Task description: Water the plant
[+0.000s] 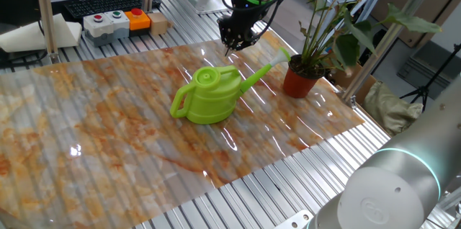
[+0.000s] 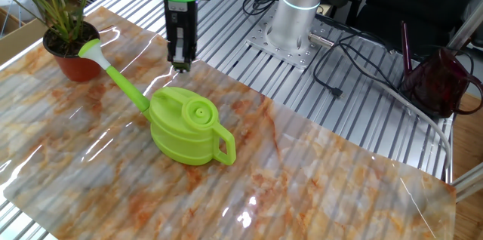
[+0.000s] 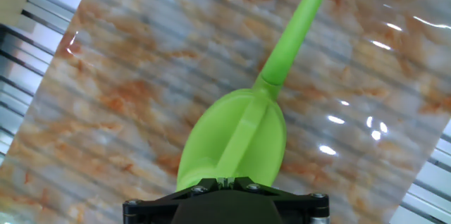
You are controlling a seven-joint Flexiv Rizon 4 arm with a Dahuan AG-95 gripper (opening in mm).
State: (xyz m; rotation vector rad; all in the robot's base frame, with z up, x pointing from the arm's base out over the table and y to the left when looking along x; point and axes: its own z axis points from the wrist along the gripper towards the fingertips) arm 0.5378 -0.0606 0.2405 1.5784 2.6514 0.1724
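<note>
Nearest the lens in one fixed view, a grey rounded robot housing (image 1: 392, 189) fills the lower right corner. Beyond it a marbled orange-and-grey sheet (image 1: 108, 128) covers the slatted metal table (image 1: 288, 193). On the sheet stands a lime-green watering can (image 1: 209, 96), handle to the near left, spout reaching right toward the plant (image 1: 317, 45), whose red pot sits at the sheet's far right edge; the spout's rose seems to lie just beside the pot rim, though contact is unclear. Above the can, just behind it, hangs the gripper (image 1: 232, 47), pointing down, its fingers pressed together and holding nothing. A control box (image 1: 115, 24) with buttons sits at the far left.
</note>
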